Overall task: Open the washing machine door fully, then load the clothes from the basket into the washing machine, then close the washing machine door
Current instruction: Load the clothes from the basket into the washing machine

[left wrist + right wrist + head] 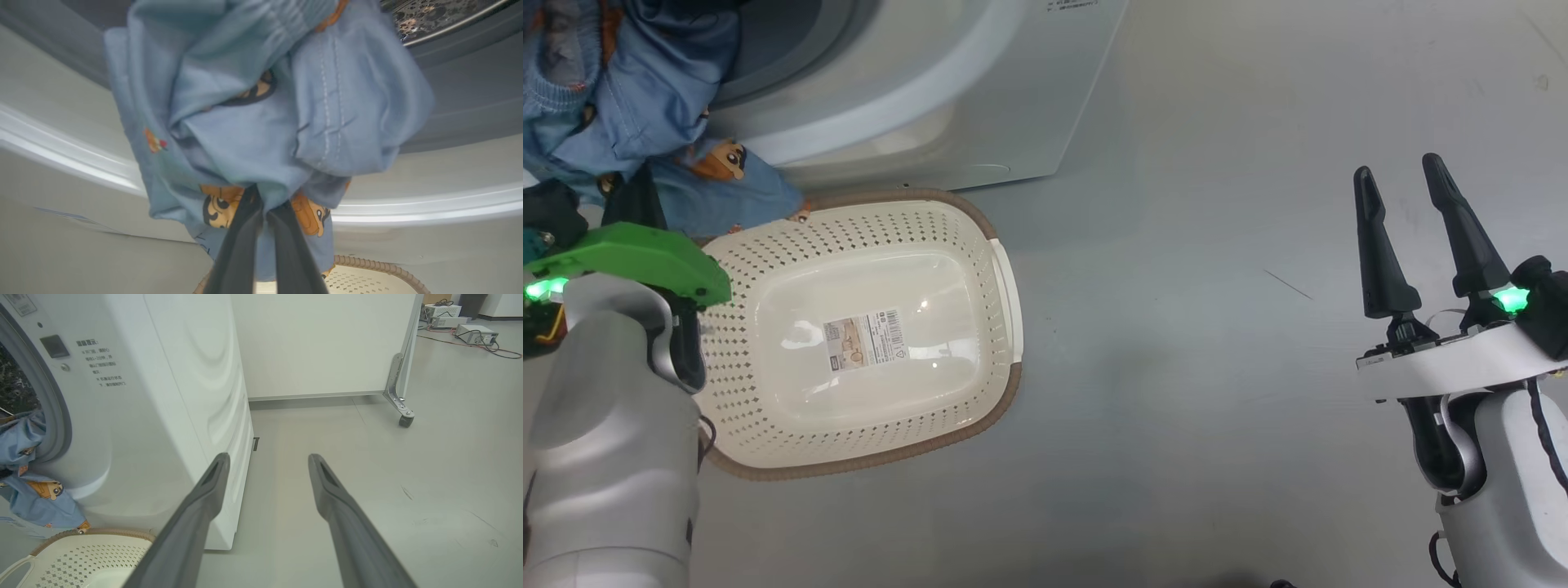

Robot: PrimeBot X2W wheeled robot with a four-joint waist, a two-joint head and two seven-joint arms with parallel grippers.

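My left gripper [263, 200] is shut on the clothes [253, 122], a bunch of light-blue fabric with orange and brown figures. The bunch hangs before the opening of the washing machine [61, 134], with the steel drum [433, 14] behind it. In the head view the clothes [645, 98] are at the top left, above the far-left corner of the basket [1001, 392], which holds nothing but a barcode sticker. The white washing machine [980, 98] stands just beyond it. The washing machine door is out of view. My right gripper [1398, 166] is open and holds nothing, over bare floor to the right.
In the right wrist view my right gripper [268, 455] points past the washing machine's [163, 416] corner; the clothes [36, 498] and basket [94, 533] lie at its left. A white partition on a caster [405, 419] stands behind, with boxes and cables [476, 332] far right.
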